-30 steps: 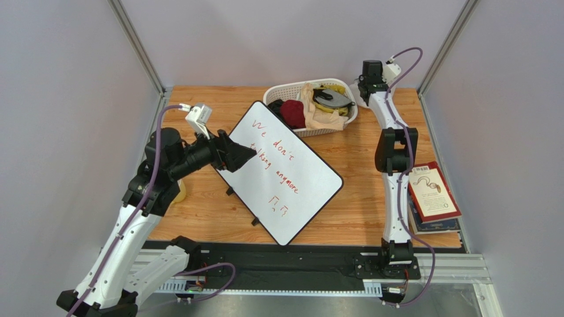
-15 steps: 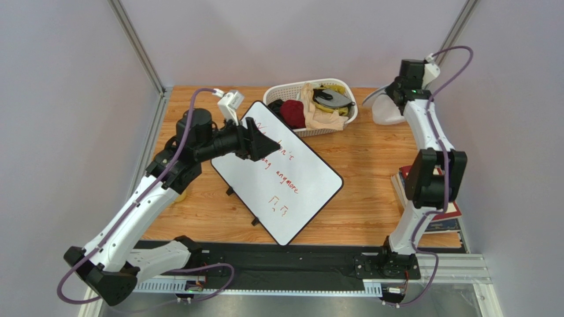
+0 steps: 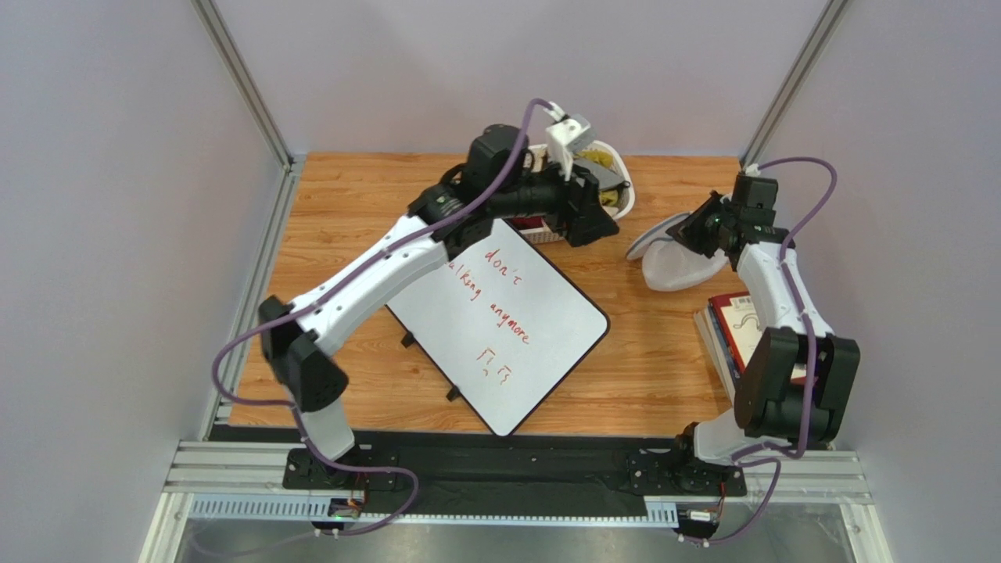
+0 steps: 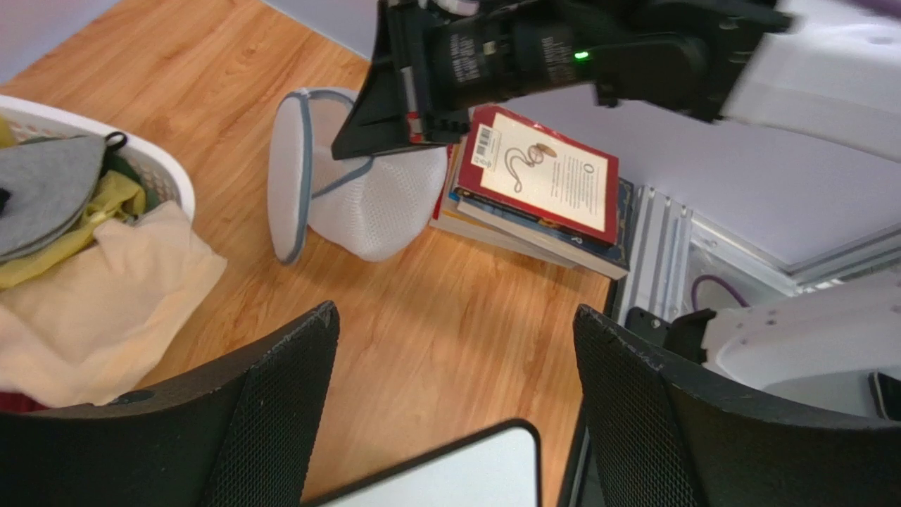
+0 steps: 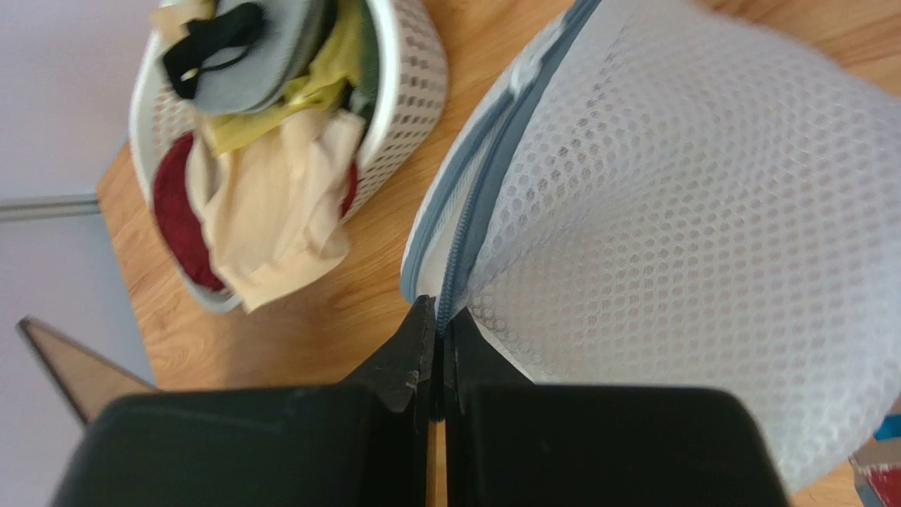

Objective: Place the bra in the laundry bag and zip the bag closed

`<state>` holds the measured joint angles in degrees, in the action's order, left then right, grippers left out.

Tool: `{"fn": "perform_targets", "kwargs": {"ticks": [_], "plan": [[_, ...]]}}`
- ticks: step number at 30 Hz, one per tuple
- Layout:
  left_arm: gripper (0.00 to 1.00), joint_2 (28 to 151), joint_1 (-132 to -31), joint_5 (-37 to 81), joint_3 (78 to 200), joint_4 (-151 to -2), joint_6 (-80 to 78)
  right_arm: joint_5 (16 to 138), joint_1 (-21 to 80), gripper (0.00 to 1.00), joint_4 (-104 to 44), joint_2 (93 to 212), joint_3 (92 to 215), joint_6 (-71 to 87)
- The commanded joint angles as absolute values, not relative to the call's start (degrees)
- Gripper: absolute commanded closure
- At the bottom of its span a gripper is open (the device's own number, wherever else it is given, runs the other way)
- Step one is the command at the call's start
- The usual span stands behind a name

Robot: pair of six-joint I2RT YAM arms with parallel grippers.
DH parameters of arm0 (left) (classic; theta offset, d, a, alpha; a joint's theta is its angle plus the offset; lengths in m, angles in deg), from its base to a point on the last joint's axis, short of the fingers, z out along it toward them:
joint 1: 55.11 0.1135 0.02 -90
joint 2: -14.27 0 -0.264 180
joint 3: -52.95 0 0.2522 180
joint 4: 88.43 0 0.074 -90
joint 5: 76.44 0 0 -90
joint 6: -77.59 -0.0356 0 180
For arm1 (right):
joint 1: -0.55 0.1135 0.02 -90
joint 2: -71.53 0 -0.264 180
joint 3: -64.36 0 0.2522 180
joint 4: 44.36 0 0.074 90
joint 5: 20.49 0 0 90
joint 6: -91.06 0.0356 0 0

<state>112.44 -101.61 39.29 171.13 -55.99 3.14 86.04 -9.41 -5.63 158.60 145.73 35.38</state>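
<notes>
Your left end effector (image 4: 455, 317) has swung to the basket (image 4: 169, 169), gaping and empty; the bra (image 4: 48, 190) lies just on its far side. Your right end effector (image 5: 436, 317) is pinched tight on the laundry bag (image 5: 677, 211) at its zipper rim.

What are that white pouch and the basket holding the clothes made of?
The laundry bag looks like soft white fabric mesh, with honeycomb holes showing and a grey zipper band along its rim. The basket appears to be rigid white plastic, its wall perforated with small slots.

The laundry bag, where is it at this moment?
In the top view the laundry bag is at the right side of the table, between the white basket and the stack of books; the right gripper pinches its zipper rim.
</notes>
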Motion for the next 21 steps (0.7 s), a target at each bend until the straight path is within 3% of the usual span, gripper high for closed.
{"fn": "perform_targets", "kwargs": {"ticks": [1, 6, 11, 21], "plan": [[0.12, 123.0, -101.8, 45.4, 183.5, -47.8, -4.4, 93.8, -10.3, 1.00, -7.0, 148.5, 143.5, 31.0], [0.13, 128.3, -102.0, 39.9, 188.2, -47.9, -8.8, 97.4, -10.8, 1.00, -8.4, 141.2, 139.1, 29.8], [0.22, 131.3, -102.1, 36.7, 188.0, -54.7, -10.9, 100.8, -11.7, 1.00, -9.9, 139.6, 137.7, 29.5], [0.14, 137.7, -103.7, 36.1, 191.3, -57.4, -12.1, 106.3, -13.0, 1.00, -12.8, 137.4, 136.2, 33.6]]}}
